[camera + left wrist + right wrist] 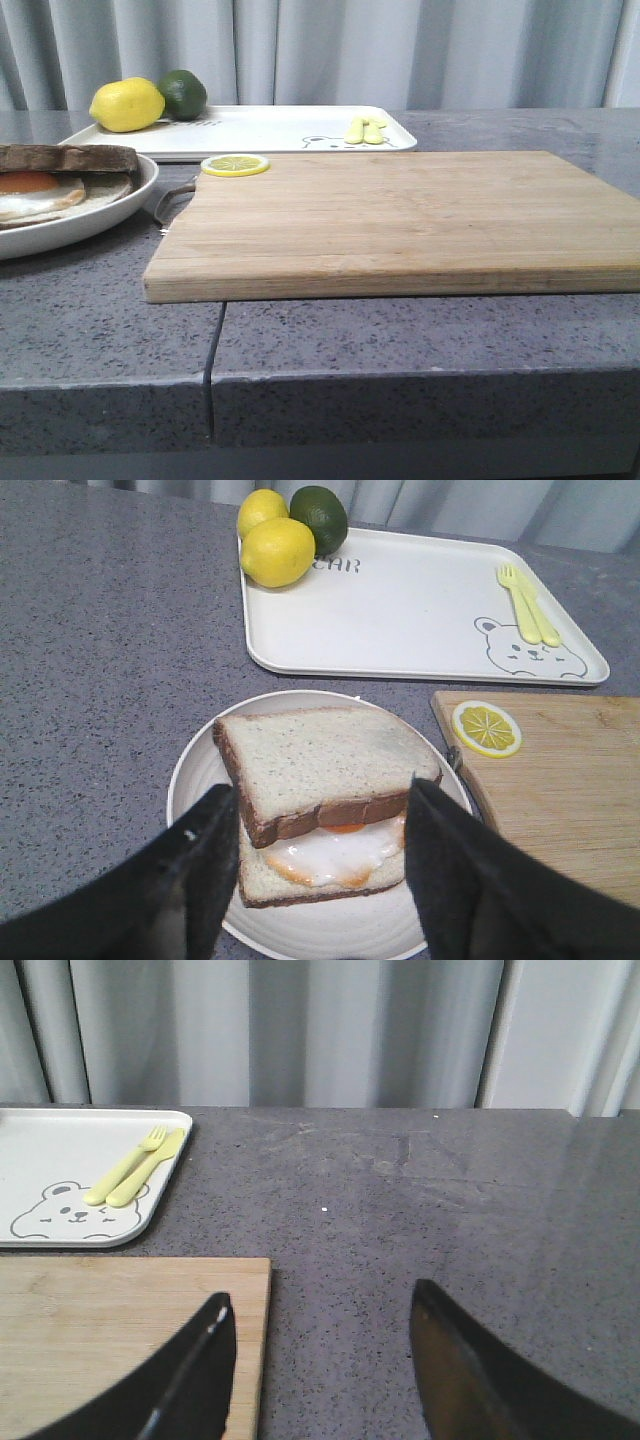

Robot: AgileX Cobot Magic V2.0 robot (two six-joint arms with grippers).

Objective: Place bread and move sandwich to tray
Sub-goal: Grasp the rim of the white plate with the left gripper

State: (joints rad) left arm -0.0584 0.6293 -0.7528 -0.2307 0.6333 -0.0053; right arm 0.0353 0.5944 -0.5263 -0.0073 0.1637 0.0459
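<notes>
Left pincer [325, 830] hangs over the round white plate [200, 765] with its two black fingers [200, 860] spread apart on either side of the sandwich [320, 800], clamped on nothing. Right pincer [322, 1350] is likewise spread wide, above the grey stone and the near corner of the wooden cutting board [120, 1330], holding nothing.

The surface [400, 340] is a speckled dark grey stone top with a seam running through its front edge. Pale grey curtains [400, 50] close off the room behind it.

On the plate, at the left of the surface, one thick slice of bread [310, 765] with a brown crust lies on top of one fried egg [335, 850] with an orange yolk, which rests on a second slice below. One white tray [420, 610] with a bear drawing sits behind the plate and board, apart from both. On it are two lemons [277, 550], one dark green lime [320, 515] beside them, and two pale yellow pieces of cutlery [528, 605], a fork among them. One cutting board lies to the right of the plate, with one lemon slice [486, 728] at its far left corner.
</notes>
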